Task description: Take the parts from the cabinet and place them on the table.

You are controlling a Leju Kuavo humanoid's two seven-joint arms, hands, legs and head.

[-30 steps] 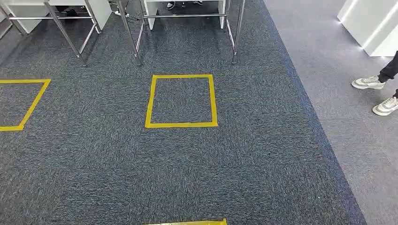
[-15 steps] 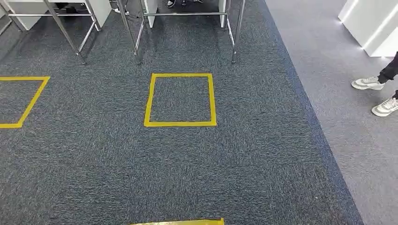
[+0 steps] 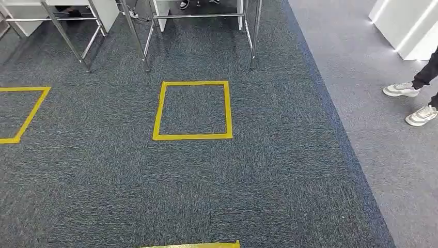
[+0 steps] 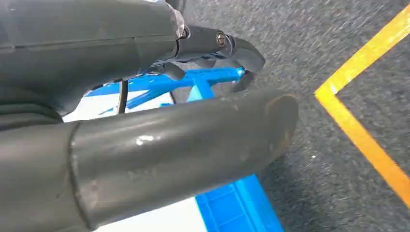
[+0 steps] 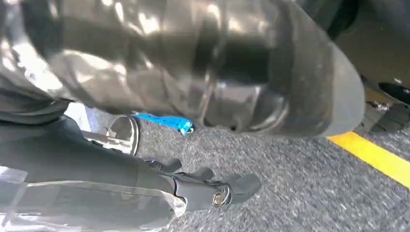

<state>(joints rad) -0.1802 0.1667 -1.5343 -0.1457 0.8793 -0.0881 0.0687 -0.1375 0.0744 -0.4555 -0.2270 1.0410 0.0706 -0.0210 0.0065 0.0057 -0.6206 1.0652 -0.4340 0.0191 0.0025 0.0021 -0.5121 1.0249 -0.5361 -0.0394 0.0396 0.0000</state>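
Observation:
In the left wrist view my left hand [image 4: 159, 145] is open above a blue part [image 4: 203, 79] with a white face. Its dark fingers [image 4: 232, 46] stretch out above a blue bar and the thick thumb lies across the front. The part stands on the carpet. In the right wrist view my right hand [image 5: 203, 92] hangs over the carpet with its dark fingers [image 5: 217, 191] stretched out. A small blue piece [image 5: 164, 121] shows between thumb and fingers, and I cannot tell whether the hand holds it. The legs of a metal table [image 3: 252, 36] stand at the far side of the head view.
A yellow tape square [image 3: 192, 110] marks the dark carpet ahead, another [image 3: 20, 113] lies at the left, and a tape strip [image 3: 191, 244] at the near edge. A person's white shoes [image 3: 402, 90] stand on the lighter floor at right, near a white unit [image 3: 408, 26].
The whole head view has shifted: the square, table legs and shoes all slid a little left, so the camera moved. No thing has visibly changed place on its own.

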